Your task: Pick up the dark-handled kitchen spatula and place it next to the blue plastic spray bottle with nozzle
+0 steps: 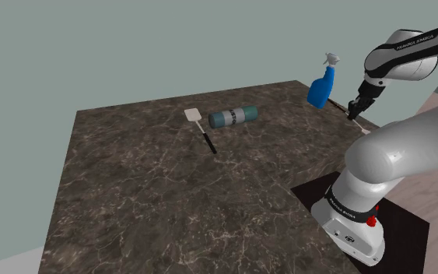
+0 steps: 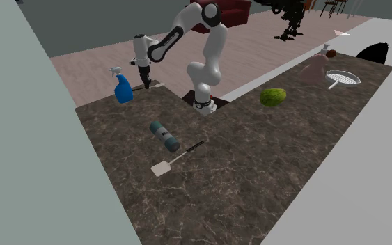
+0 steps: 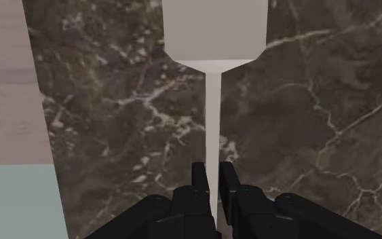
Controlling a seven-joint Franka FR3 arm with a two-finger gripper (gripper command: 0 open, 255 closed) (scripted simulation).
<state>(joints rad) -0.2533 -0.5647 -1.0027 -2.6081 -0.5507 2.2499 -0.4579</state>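
My gripper (image 1: 355, 115) is low over the dark marble counter (image 1: 147, 194), just beside the blue spray bottle (image 1: 322, 86) near the far corner. In the wrist view its fingers (image 3: 199, 178) are shut on the thin pale shaft of a spatula (image 3: 213, 108), whose white blade lies ahead on the stone; the handle is hidden under the fingers. From the second exterior view the gripper (image 2: 144, 85) stands right of the spray bottle (image 2: 122, 89). I cannot tell whether the spatula is touching the counter.
A second spatula (image 1: 201, 128) with a white blade and dark handle lies mid-counter beside a teal can (image 1: 233, 117) on its side. A green melon (image 2: 273, 97), a pale bottle (image 2: 317, 67) and a pan (image 2: 343, 78) sit far off. The counter edge is close to the gripper.
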